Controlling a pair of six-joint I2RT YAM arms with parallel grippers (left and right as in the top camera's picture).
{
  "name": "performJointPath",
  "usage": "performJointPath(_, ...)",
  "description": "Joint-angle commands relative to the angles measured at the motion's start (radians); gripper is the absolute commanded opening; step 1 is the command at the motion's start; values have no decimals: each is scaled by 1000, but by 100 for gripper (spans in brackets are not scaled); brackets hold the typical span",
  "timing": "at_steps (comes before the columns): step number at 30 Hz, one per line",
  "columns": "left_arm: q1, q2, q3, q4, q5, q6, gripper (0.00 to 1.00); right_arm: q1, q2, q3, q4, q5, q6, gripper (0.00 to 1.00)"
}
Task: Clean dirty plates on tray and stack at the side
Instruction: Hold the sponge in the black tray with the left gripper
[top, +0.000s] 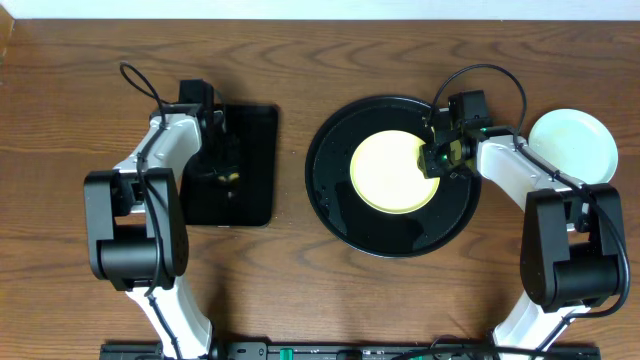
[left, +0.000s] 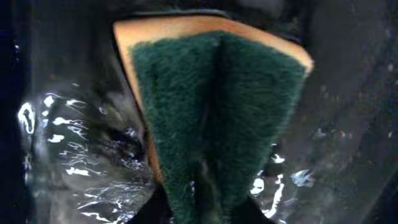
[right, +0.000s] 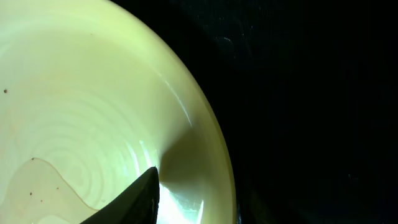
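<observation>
The yellow plate (top: 392, 172) lies in the round tray (top: 340, 205), right of the desk's centre. Our right gripper (top: 434, 158) is at the plate's rim; we cannot tell its jaws' state. Our left gripper (top: 227, 172) pinches the sponge (left: 217, 112) over the rectangular tray (top: 256, 190).

A sponge (left: 217, 106) is pinched between the left fingers (left: 148, 211), its dark green scouring face up and creased down the middle, with yellow foam showing along its top and left edges. Under the fingers lies a small rectangular black tray (top: 258, 130), wet and glinting. It rests on a brown wooden table (top: 300, 290).
</observation>
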Motion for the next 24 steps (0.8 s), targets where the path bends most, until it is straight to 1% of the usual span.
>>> performJointPath(1,-3,21,-36,-32,-9,6,64,-1,55,-21,-8,21,4,40)
performJointPath(2,-2,21,-39,-33,-9,6,65,-1,55,-21,-8,21,4,40)
performJointPath(3,-2,21,-42,-32,-9,6,50,-1,55,-21,-8,21,8,40)
performJointPath(4,-2,21,-42,-32,-9,6,28,-1,55,-21,-8,21,11,40)
performJointPath(5,-2,21,-42,-31,-9,6,12,-1,55,-21,-8,21,11,40)
performJointPath(6,-2,21,-42,-25,-9,6,11,-1,55,-21,-8,21,11,40)
performJointPath(7,-2,21,-41,-9,-9,6,47,-1,55,-21,-8,21,11,40)
performJointPath(8,-1,19,-33,-2,-10,7,66,-1,55,-21,-8,21,11,40)
performJointPath(11,2,11,16,-6,-12,6,67,-1,55,-21,-8,21,14,40)
performJointPath(15,2,0,31,76,-13,6,67,-1,55,-21,2,21,14,41)
performJointPath(17,-2,12,19,114,-13,6,67,-1,55,-21,19,21,14,48)
performJointPath(19,-9,27,2,139,-13,6,67,-1,55,-21,33,21,14,52)
performJointPath(21,-15,33,-17,162,-13,6,64,-1,55,-21,44,21,14,52)
performJointPath(22,-15,33,-22,169,-13,6,54,-1,55,-21,52,21,13,51)
performJointPath(23,-15,33,-22,171,-13,6,50,-1,55,-21,58,21,13,51)
performJointPath(24,-16,33,-22,172,-12,6,45,-1,55,-21,64,21,13,48)
